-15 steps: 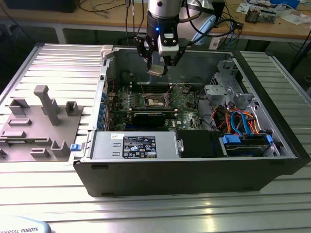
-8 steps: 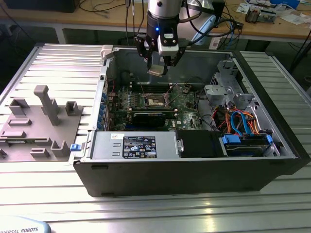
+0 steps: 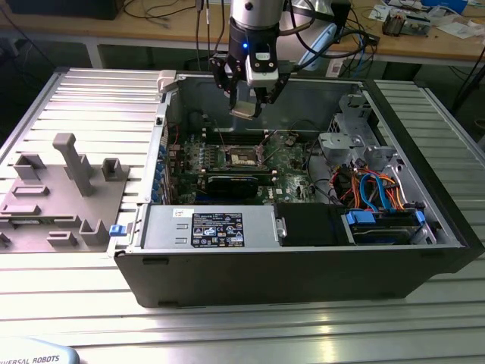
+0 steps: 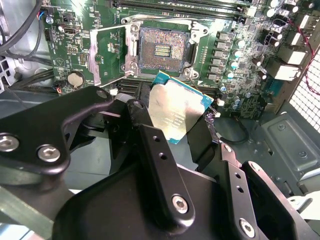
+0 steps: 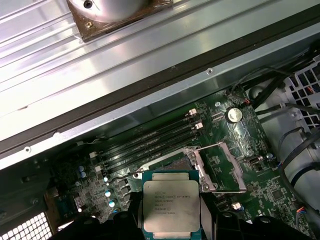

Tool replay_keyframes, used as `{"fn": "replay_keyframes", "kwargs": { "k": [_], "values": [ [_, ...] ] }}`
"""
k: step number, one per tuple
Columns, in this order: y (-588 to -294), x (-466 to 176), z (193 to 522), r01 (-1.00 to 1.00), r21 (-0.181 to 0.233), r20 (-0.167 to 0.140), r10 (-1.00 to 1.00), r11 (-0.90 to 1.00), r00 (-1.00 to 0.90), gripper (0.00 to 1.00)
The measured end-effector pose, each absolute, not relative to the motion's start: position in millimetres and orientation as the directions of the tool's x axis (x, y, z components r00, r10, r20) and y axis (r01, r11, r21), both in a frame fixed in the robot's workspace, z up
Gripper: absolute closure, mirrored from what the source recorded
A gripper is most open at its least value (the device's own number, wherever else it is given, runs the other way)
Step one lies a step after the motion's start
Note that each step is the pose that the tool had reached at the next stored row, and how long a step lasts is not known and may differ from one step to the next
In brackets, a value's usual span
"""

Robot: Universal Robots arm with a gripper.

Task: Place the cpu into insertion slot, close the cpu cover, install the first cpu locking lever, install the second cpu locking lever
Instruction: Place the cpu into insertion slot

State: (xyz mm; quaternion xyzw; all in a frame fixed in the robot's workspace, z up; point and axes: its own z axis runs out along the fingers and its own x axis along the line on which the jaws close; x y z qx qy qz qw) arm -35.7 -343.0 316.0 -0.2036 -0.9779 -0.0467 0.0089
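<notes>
Above the insertion slot (image 4: 163, 48), the cpu (image 4: 176, 106) is gripped by the part-open gripper (image 3: 247, 106); the cpu cover (image 4: 107, 50) stands open.

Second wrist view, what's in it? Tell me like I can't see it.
The gripper holds the cpu, a silvery square chip, above a green circuit board. Beyond it the insertion slot lies uncovered, with the cpu cover swung open beside it.

The silvery square cpu (image 4: 175, 107), green at its edges, hangs tilted in the air, near but clear of the insertion slot (image 4: 162, 48), whose tan contact field lies bare. The grey cpu cover (image 4: 107, 50) is swung open beside the slot.
</notes>
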Motion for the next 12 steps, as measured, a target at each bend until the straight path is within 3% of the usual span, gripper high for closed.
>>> {"fn": "replay_keyframes", "kwargs": {
  "k": [12],
  "values": [
    [-343.0, -35.7, 315.5, 0.405, 0.088, 0.036, 0.403, 0.91, -0.914, 0.46]
  ]
}}
